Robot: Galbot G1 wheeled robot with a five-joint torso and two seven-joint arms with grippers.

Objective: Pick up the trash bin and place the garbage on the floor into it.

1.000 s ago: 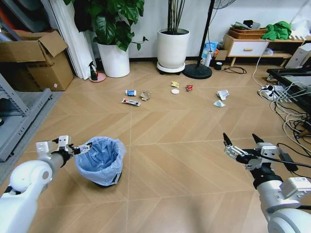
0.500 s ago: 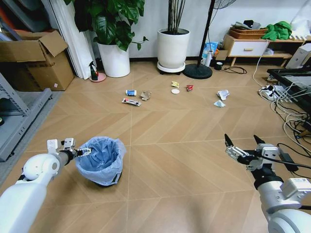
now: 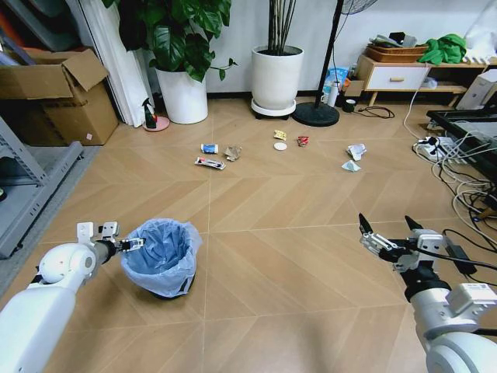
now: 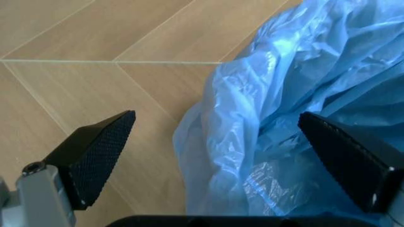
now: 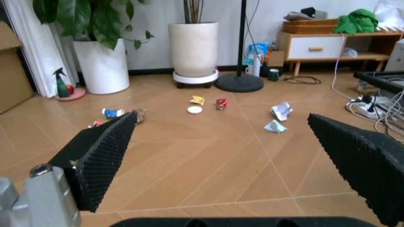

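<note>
Straddling the near-left rim of the trash bin (image 3: 162, 256), the left gripper (image 3: 129, 245) has spread jaws either side, while the right gripper (image 3: 384, 233) hangs open far right.

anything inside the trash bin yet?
The trash bin shows crinkled light-blue liner inside, no litter visible from the head view; its bottom is hidden by folds. The garbage lies on the floor. Open left gripper straddles the rim; right gripper hangs open.
</note>
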